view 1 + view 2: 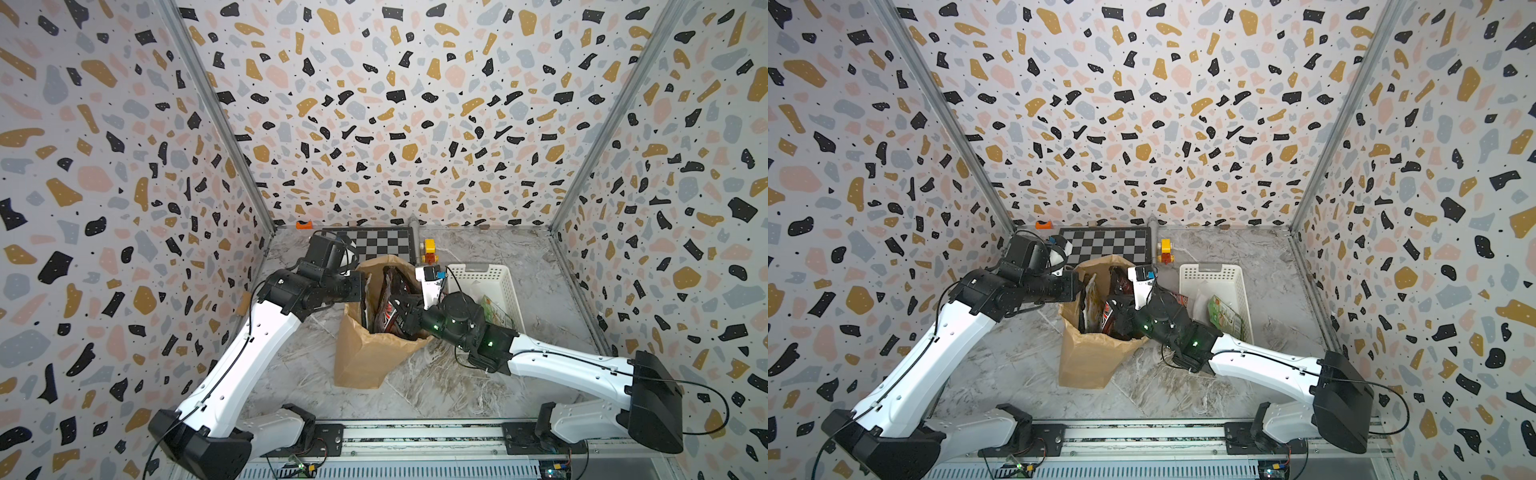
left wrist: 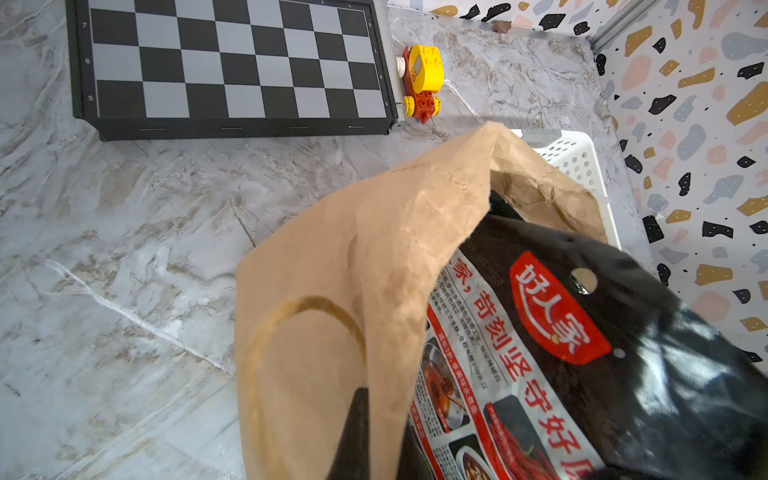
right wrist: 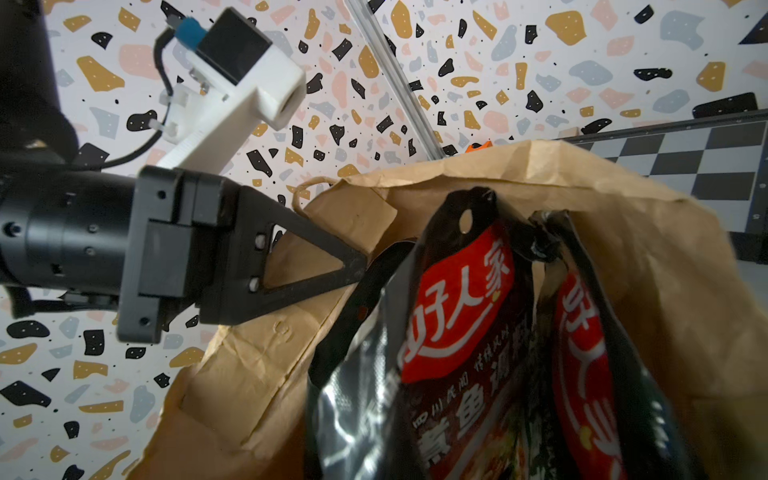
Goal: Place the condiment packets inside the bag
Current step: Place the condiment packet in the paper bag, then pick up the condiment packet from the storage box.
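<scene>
The brown paper bag stands open mid-table. My left gripper is shut on its left rim; the right wrist view shows the left gripper's tips pinching the paper. Several dark condiment packets with red logos stand inside the bag. Over the bag mouth, my right gripper is shut on a black-red packet; its jaws are hidden in its own wrist view. A green packet lies in the white basket.
The basket stands just right of the bag. A chessboard lies at the back wall, with a yellow-and-red toy beside it. A small orange object sits in the back left corner.
</scene>
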You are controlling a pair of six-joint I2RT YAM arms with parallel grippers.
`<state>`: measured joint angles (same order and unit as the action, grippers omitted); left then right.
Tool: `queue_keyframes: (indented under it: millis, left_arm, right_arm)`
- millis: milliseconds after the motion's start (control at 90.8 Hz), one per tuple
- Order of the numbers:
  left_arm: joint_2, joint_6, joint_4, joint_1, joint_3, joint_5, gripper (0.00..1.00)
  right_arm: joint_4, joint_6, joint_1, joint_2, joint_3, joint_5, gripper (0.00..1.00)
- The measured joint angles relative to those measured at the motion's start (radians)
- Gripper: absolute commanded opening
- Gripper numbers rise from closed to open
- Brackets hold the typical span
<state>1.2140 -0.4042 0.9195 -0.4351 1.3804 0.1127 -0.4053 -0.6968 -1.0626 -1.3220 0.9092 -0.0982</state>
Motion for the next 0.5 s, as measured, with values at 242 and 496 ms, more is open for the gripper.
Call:
queue_keyframes:
  millis: [242, 496]
  left_arm:
    - [0.000, 0.000, 0.000, 0.000, 0.000, 0.000, 0.00]
    - [0.003, 0.000, 0.000, 0.000, 0.000, 0.003, 0.00]
  right_arm:
    - [0.132, 0.013, 0.000, 0.077, 0.023, -0.052, 0.54]
    - [0.458, 0.191, 0.002, 0.278, 0.092, -0.180, 0.68]
